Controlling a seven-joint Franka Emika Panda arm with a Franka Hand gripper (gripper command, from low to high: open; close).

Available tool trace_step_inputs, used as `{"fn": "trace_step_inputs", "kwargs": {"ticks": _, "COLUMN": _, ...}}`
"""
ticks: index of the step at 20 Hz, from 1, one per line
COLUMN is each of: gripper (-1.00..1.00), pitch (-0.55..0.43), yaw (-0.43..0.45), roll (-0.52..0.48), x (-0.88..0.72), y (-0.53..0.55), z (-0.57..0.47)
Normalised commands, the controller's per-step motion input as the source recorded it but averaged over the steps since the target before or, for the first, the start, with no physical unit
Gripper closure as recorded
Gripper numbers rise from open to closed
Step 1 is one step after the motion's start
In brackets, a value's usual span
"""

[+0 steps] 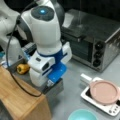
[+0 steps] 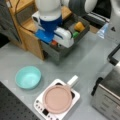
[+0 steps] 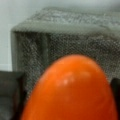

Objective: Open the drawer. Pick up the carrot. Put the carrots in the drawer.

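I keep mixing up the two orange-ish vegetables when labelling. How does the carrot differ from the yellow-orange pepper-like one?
Colour: the carrot is bright orange; the pepper-like item is yellower.
Place: the carrot sits between the fingers of the gripper over the open drawer; the pepper-like item lies in the drawer, farther back.
Contact: the carrot is held by the gripper; the pepper-like item is untouched.
Shared: both are at the drawer.

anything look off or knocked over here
Nothing stands out. The drawer is pulled open, the gripper is over it with the carrot between its fingers, and the pan lies flat on the cooker.
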Motion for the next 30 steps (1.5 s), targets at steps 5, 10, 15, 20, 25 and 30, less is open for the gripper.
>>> {"fn": "trace_step_inputs", "kwargs": {"ticks": 5, "gripper": 1.00, "pitch": -0.168, "yaw": -0.008, "roll": 0.015, "x": -0.42, "y": 0.00, "z": -0.07}}
{"fn": "trace_step_inputs", "kwargs": {"ticks": 10, "gripper": 1.00, "pitch": -0.128, "yaw": 0.046, "roll": 0.036, "x": -0.27, "y": -0.02, "z": -0.07}}
{"fn": "trace_step_inputs", "kwargs": {"ticks": 15, "gripper": 1.00, "pitch": -0.104, "yaw": 0.215, "roll": 0.004, "x": -0.22, "y": -0.11, "z": -0.06}}
{"fn": "trace_step_inputs", "kwargs": {"ticks": 20, "gripper": 1.00, "pitch": -0.117, "yaw": 0.319, "roll": -0.019, "x": -0.20, "y": -0.20, "z": -0.02}}
{"fn": "trace_step_inputs", "kwargs": {"ticks": 25, "gripper": 1.00, "pitch": -0.093, "yaw": 0.292, "roll": -0.111, "x": -0.14, "y": -0.15, "z": 0.02}}
{"fn": "trace_step_inputs", "kwargs": {"ticks": 30, "gripper": 1.00, "pitch": -0.085, "yaw": 0.305, "roll": -0.214, "x": -0.09, "y": -0.07, "z": 0.04}}
